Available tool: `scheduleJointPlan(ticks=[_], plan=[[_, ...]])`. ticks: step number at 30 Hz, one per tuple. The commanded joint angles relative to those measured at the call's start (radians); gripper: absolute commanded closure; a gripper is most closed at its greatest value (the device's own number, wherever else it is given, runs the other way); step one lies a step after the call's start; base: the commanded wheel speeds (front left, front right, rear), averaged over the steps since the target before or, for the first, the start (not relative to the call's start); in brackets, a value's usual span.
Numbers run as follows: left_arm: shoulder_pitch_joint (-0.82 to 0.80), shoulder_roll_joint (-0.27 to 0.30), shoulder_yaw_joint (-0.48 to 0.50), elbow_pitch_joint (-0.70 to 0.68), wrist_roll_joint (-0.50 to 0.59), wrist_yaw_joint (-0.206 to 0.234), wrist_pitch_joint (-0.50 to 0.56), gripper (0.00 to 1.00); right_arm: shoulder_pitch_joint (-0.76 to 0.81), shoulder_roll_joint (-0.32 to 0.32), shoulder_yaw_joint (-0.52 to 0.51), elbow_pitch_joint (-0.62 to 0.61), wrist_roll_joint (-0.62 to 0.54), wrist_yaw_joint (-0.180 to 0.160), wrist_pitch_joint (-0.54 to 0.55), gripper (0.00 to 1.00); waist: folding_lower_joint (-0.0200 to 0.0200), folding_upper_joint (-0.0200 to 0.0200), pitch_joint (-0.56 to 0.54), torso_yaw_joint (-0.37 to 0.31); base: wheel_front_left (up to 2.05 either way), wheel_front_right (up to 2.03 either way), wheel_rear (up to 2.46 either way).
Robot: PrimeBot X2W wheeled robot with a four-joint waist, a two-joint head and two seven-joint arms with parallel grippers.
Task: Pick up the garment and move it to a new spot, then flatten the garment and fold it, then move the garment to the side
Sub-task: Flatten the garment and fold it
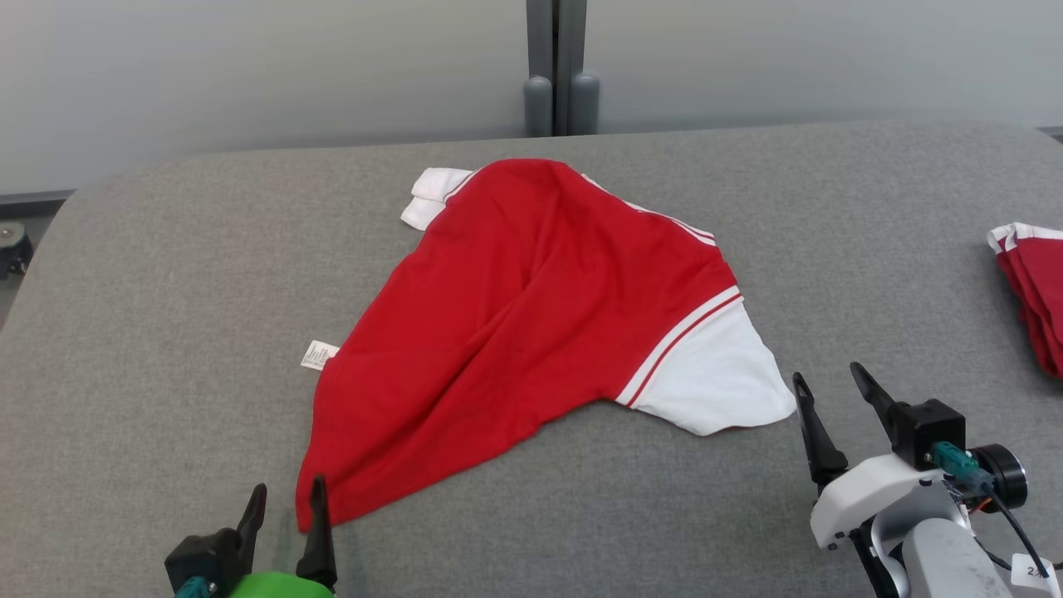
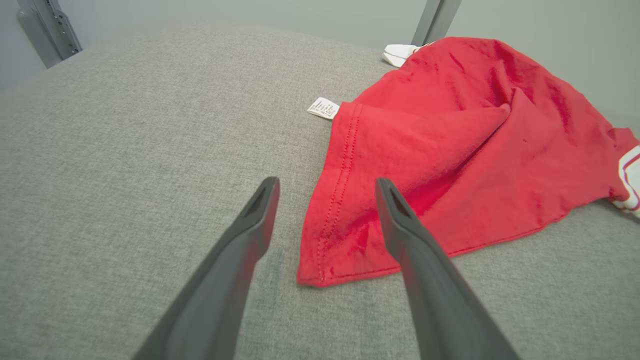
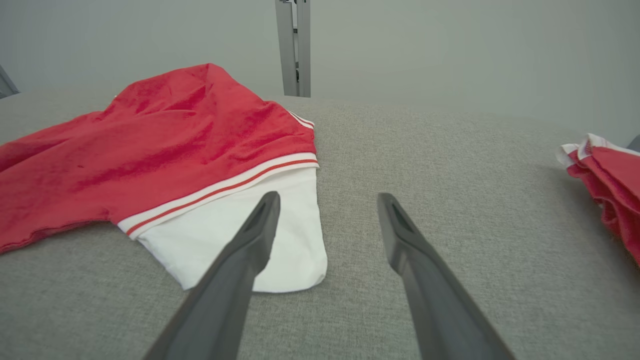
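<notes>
The left gripper (image 1: pixel 286 498) is hovering with its fingers spread and nothing between them, just beside the near hem corner (image 2: pixel 312 275) of the red knit shirt with white sleeves (image 1: pixel 515 332). The right gripper (image 1: pixel 828 382) is likewise standing wide and empty next to one white sleeve (image 1: pixel 714 382). The shirt is lying humped and creased mid-surface (its care label (image 1: pixel 318 355) poking out), so flattening, folding and shifting aside are looking undone. The grey fabric-covered surface (image 1: pixel 166 291) is carrying another red-and-white garment (image 1: pixel 1034 282) at its right edge, with a pale wall and grey posts (image 1: pixel 560 83) standing behind.
</notes>
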Motion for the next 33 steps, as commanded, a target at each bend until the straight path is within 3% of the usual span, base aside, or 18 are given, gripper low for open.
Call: scheduleJointPlan(ticks=[1, 13, 30, 31, 32, 33], plan=[[-0.019, 0.000, -0.006, 0.005, 0.000, -0.003, 0.000, 0.00, -0.015, -0.004, 0.007, -0.001, 0.002, -0.002, -0.004, 0.00, 0.0000, 0.0000, 0.021, -0.005, 0.00, 0.00, 0.00], [-0.121, 0.006, -0.019, 0.151, -0.010, -0.003, 0.000, 0.00, -0.107, -0.004, -0.006, 0.114, -0.051, -0.002, -0.004, 0.00, 0.0000, 0.0000, 0.130, 0.009, 0.00, 0.00, 0.00], [-0.134, 0.001, -0.033, 0.329, -0.029, 0.002, 0.011, 0.00, -0.183, -0.003, -0.029, 0.348, -0.148, -0.002, -0.001, 0.00, 0.0000, 0.0000, 0.145, 0.040, 0.00, 0.00, 0.00], [-0.134, 0.001, -0.035, 0.337, -0.032, 0.002, 0.012, 0.00, -0.179, -0.003, -0.028, 0.358, -0.152, -0.002, 0.000, 0.27, 0.0000, 0.0000, 0.142, 0.041, 0.00, 0.00, 0.00], [-0.132, 0.001, -0.047, 0.352, -0.037, 0.002, 0.012, 0.00, -0.174, -0.003, -0.022, 0.366, -0.156, -0.002, 0.002, 0.71, 0.0000, 0.0000, 0.136, 0.042, 0.00, 0.00, 0.00], [-0.129, 0.000, -0.057, 0.369, -0.042, 0.002, 0.012, 0.00, -0.169, -0.003, -0.016, 0.371, -0.158, -0.002, 0.002, 1.00, 0.0000, 0.0000, 0.133, 0.042, 0.00, 0.00, 0.00]])
